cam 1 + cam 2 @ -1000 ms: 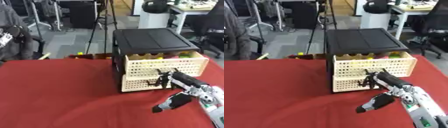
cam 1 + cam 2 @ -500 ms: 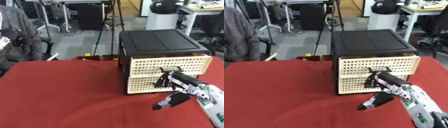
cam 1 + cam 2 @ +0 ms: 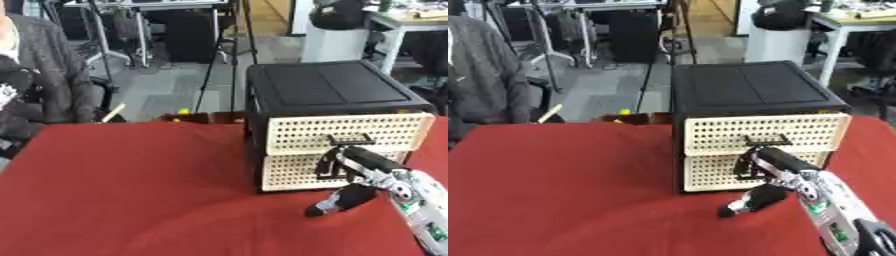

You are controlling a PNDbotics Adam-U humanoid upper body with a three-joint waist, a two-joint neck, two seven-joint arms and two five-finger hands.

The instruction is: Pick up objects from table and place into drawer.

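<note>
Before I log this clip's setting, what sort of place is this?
Probably an office or lab: a desk and a tripod stand behind the red table, where a drawer unit sits.

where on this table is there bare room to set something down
The red tablecloth is bare from the left edge across to the drawer unit, and along the near edge. It is crowded only at the right, where the right hand reaches the lower drawer front.
</note>
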